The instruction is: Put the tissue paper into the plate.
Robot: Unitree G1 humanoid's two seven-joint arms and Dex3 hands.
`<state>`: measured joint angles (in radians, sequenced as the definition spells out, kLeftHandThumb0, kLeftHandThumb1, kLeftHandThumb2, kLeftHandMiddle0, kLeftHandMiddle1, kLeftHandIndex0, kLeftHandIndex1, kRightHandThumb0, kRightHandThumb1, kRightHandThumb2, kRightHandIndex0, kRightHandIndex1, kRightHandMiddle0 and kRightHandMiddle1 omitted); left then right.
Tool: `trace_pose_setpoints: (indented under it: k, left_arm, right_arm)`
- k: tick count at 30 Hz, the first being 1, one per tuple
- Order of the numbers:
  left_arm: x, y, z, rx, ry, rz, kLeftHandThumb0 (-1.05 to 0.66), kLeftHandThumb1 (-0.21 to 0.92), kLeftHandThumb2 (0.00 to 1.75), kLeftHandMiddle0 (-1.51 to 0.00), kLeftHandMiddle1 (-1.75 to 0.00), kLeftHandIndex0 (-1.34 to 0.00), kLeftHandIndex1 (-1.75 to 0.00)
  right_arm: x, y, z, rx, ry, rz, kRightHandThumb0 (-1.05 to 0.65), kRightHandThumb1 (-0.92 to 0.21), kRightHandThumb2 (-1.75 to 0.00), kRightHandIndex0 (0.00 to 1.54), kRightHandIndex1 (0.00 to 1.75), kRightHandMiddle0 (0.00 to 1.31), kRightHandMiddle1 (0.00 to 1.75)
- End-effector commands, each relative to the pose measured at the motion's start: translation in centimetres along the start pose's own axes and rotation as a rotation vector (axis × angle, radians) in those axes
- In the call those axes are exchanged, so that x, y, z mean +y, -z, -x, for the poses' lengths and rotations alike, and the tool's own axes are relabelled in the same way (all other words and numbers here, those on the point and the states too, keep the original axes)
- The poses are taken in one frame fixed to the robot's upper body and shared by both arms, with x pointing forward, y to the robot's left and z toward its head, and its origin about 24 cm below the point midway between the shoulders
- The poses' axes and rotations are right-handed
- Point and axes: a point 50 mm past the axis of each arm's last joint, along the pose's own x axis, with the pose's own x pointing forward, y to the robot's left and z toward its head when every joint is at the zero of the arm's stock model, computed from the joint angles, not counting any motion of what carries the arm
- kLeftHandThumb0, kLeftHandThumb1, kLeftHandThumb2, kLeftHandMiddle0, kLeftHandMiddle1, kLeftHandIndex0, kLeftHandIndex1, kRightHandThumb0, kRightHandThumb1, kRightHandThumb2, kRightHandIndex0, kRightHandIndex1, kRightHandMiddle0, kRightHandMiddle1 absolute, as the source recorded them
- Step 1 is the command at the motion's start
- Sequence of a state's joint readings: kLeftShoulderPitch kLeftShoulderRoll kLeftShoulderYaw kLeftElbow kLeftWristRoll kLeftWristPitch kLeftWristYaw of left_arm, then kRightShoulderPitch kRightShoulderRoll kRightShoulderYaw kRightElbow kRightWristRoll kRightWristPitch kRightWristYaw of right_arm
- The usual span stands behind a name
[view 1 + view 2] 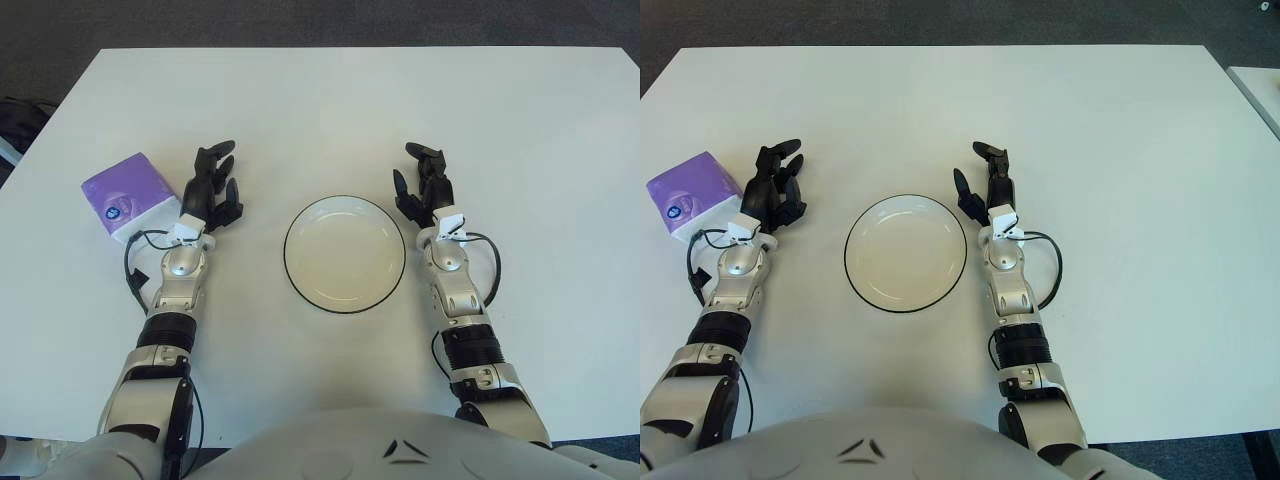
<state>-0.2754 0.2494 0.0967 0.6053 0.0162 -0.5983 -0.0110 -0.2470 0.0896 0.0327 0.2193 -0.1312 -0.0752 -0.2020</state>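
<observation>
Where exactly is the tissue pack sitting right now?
The purple tissue pack lies on the white table at the robot's left, just outside the open left hand, with the plate further right.

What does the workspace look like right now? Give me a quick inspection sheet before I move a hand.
Surface: white table, flat, no spills seen.
Job's things: purple tissue pack near the table's left edge, not yet picked up; white plate with dark rim at centre, nothing in it.
Clutter: nothing seen.
Hands: left hand just right of the tissue pack, fingers relaxed, holding nothing; right hand beside the plate's right rim, fingers relaxed, holding nothing.
Cables: black cable looped at the left wrist; a second cable loop at the right wrist; neither reaches the plate.
Surroundings: dark floor beyond the table.
</observation>
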Motion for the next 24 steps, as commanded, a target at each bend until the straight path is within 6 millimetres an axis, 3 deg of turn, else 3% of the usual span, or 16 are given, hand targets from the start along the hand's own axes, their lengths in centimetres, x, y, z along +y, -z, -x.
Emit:
trace_pose_setpoints:
  k: [1,6,15,24]
  left_arm:
    - [-2.0,3.3,4.7,0.163,0.044,0.020,-0.61,0.92,0.91,-0.41,-0.01,0.00,-0.90]
    - [-2.7,1.3,4.8,0.072,0.080,-0.002,-0.62,0.92,0.91,-0.41,-0.01,0.00,-0.90]
    - [-2.1,-1.9,4.4,-0.100,0.144,-0.112,-0.66,0.92,0.92,-0.42,-0.02,0.00,-0.91]
    - [-2.5,-3.7,4.2,-0.238,0.209,-0.162,-0.70,0.92,0.93,-0.42,-0.02,0.00,-0.91]
  right_arm:
    - [-0.1,3.2,1.4,0.170,0.001,0.022,-0.76,-0.92,-0.50,0.38,0.16,0.00,0.88]
    - [-0.1,3.3,1.4,0.173,0.005,0.027,-0.76,-0.92,-0.50,0.38,0.16,0.00,0.89]
    - [0.1,3.5,1.1,0.184,0.012,0.036,-0.73,-0.92,-0.49,0.38,0.16,0.00,0.90]
    - [0.2,3.6,1.0,0.188,0.009,0.033,-0.74,-0.92,-0.48,0.38,0.16,0.00,0.89]
